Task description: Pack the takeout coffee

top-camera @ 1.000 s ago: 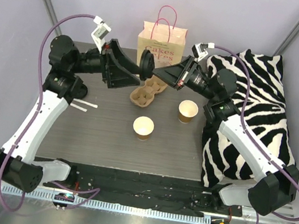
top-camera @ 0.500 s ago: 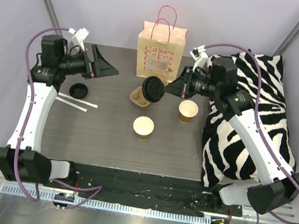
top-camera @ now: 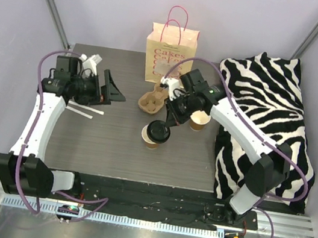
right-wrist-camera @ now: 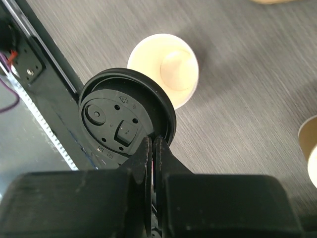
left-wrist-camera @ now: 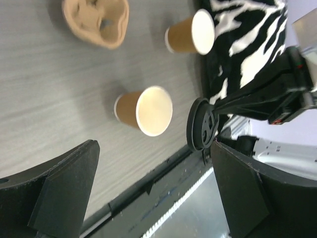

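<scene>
The right gripper (right-wrist-camera: 152,144) pinches the black lid (right-wrist-camera: 124,126) by its rim, close beside the nearer open paper cup (right-wrist-camera: 163,69), apparently to cap it. The left gripper (top-camera: 112,90) hangs wide open, empty, aside. Beyond wait the second cup (top-camera: 199,118), pulp carrier (top-camera: 153,100) and Cakes bag (top-camera: 170,53).

The only word that can be read is "Cakes", printed in brown letters on the front of the paper bag (top-camera: 169,56); a second line below it seems to repeat the same word. The black lid (right-wrist-camera: 124,124), in front of the bag, carries small raised marks, too small to read.
</scene>
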Motion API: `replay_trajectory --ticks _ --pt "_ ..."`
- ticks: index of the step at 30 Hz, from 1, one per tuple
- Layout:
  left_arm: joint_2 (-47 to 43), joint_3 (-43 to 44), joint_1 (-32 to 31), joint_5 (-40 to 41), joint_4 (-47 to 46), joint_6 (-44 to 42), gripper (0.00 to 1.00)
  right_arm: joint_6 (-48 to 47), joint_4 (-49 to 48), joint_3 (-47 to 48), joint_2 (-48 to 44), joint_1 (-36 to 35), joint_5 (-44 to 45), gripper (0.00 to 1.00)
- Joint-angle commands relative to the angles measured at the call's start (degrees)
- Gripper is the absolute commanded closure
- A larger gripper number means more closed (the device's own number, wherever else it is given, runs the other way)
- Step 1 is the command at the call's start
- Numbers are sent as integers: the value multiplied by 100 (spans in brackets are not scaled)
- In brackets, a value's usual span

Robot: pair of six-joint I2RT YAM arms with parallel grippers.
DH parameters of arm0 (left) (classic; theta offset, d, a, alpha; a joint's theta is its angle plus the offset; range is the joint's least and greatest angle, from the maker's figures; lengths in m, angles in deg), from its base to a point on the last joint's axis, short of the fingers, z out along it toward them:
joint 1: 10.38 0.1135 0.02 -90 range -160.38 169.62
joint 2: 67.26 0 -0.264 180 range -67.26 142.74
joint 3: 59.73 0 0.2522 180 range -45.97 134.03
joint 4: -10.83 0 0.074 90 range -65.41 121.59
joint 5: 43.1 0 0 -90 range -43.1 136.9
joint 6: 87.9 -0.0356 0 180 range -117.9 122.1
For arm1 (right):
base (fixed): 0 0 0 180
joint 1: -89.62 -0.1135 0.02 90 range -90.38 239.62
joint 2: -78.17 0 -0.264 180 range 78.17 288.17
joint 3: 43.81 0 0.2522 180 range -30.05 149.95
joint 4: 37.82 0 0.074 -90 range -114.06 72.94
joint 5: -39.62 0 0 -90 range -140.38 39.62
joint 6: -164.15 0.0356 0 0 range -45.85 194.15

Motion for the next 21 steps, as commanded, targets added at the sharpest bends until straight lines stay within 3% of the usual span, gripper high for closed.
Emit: replay_trajectory --ticks 1,6,21 --pt "-94 -369 -526 141 -21 -194 0 -364 297 579 270 -247 311 99" --pt "-183 -765 -942 336 -356 -115 0 -391 360 957 737 -308 591 99" --pt "239 -677 -960 248 -452 -62 0 -391 395 1318 1370 -467 689 99"
